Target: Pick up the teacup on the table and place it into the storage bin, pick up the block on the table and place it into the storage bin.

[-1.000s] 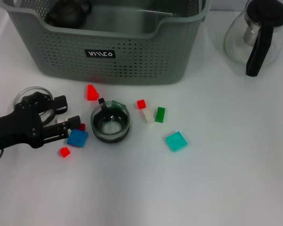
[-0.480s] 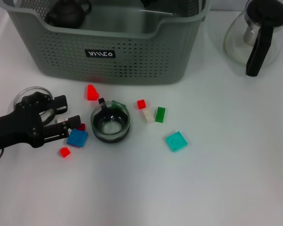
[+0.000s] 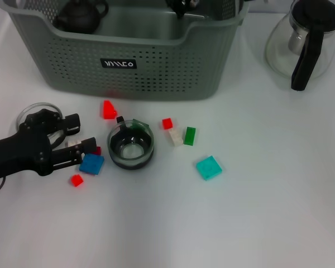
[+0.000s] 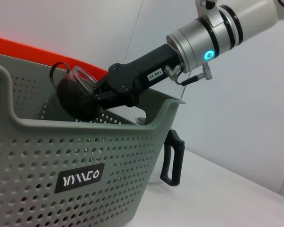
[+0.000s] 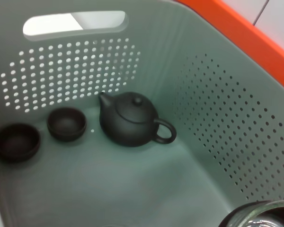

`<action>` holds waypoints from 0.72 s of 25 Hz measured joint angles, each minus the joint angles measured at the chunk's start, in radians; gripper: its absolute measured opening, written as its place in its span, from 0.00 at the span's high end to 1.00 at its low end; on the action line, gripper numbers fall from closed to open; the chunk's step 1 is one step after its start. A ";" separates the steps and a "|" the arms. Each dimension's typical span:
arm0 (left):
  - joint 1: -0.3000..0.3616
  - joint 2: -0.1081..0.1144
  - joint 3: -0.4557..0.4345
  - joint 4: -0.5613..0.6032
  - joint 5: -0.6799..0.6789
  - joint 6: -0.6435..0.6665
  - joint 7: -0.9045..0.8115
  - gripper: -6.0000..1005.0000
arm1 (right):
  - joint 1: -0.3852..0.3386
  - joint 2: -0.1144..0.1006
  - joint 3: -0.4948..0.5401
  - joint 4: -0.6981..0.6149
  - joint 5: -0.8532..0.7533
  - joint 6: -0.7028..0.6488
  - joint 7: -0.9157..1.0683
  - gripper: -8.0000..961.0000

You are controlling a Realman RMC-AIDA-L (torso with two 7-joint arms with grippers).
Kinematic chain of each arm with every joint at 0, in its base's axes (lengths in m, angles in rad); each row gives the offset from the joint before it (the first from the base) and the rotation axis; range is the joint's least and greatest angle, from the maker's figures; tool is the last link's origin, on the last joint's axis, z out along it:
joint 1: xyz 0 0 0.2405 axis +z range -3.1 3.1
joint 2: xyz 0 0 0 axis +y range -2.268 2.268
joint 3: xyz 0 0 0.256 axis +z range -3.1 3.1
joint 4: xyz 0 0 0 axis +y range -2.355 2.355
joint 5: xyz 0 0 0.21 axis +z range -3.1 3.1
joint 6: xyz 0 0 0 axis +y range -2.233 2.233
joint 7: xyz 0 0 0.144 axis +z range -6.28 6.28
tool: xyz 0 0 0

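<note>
Evidently mid-placement, the right gripper (image 4: 99, 92) hangs clamped on a dark teacup (image 4: 75, 100) just above the storage bin (image 4: 85, 156), so the next move is probably lowering and letting go, while the left gripper (image 3: 84, 133) rests, fingers apart, beside the blue block (image 3: 91, 163).

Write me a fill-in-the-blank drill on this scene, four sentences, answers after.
1. Inside the storage bin a dark teapot sits beside ____ small cups.
2. The left gripper lies by the ____ block.
3. The right gripper hangs over the ____.
4. The glass carafe has a ____ handle.

Answers: two; blue; storage bin; black
</note>
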 joint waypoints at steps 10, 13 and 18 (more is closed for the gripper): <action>0.000 0.000 0.000 0.000 -0.002 0.000 0.000 0.27 | -0.003 0.000 -0.012 0.000 -0.001 -0.016 0.003 0.90; 0.000 0.000 0.000 0.000 -0.002 0.000 0.000 0.27 | -0.003 0.000 -0.007 -0.004 -0.001 -0.018 0.009 0.89; -0.001 0.000 0.000 0.000 -0.002 0.000 0.000 0.27 | -0.001 0.001 -0.014 -0.007 -0.001 -0.027 0.012 0.88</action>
